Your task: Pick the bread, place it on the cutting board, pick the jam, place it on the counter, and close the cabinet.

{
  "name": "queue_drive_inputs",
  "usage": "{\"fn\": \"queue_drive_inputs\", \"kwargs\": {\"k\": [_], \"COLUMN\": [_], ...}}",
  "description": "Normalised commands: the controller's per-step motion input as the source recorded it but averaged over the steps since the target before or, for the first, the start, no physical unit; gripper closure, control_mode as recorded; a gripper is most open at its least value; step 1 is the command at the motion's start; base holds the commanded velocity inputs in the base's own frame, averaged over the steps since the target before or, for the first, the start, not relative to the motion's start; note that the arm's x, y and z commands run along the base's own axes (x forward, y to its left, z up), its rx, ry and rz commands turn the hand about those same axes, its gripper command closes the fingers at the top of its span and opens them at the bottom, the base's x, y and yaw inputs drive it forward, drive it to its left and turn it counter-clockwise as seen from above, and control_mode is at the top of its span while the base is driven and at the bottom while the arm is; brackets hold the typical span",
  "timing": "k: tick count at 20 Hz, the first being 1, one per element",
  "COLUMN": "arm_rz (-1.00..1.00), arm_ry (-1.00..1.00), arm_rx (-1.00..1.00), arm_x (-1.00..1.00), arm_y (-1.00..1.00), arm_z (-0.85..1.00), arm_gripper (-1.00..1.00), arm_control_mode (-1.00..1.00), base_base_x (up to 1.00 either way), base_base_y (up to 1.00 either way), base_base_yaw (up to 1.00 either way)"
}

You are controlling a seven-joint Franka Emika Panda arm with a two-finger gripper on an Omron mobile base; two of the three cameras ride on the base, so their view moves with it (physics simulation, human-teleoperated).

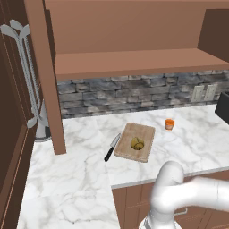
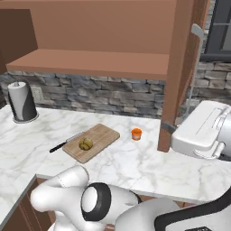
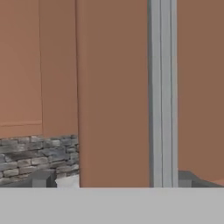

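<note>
From the left base view, the knobbly yellowish bread (image 1: 137,143) sits on the grained, round-cornered cutting board (image 1: 142,133), a black-handled knife (image 1: 112,148) just left of the board and the squat orange jam (image 1: 169,124) to its right on the veined marble counter (image 1: 67,179). The right base view adds a paper-towel roll (image 2: 21,101) far left of the board, and the open cabinet (image 2: 180,72) door edge-on. In the hand view, the gripper (image 3: 113,180) stands wide open, holding nothing, its blunt fingertips (image 3: 42,179) apparently straddling the door's silver bar handle (image 3: 162,92).
</note>
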Motion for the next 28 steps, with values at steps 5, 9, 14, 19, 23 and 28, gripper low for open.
{"fn": "queue_drive_inputs", "kwargs": {"k": [5,9,14,19,23,28], "arm_rz": [0.06,0.02,0.00,0.00,0.00,0.00], "arm_ry": [0.00,0.00,0.00,0.00,0.00,0.00], "arm_rx": [0.01,0.03,0.04,0.04,0.03,0.01], "arm_x": [0.00,0.00,0.00,0.00,0.00,0.00], "arm_y": [0.14,0.18,0.21,0.21,0.23,0.28], "arm_z": [0.00,0.00,0.00,0.00,0.00,0.00], "arm_gripper": [-1.00,-1.00,-1.00,-1.00,-1.00,-1.00], "arm_control_mode": [-1.00,-1.00,-1.00,-1.00,-1.00,-1.00], "base_base_x": [0.00,0.00,0.00,0.00,0.00,0.00], "base_base_y": [0.00,0.00,0.00,0.00,0.00,0.00], "base_base_yaw": [0.00,0.00,0.00,0.00,0.00,0.00]}}
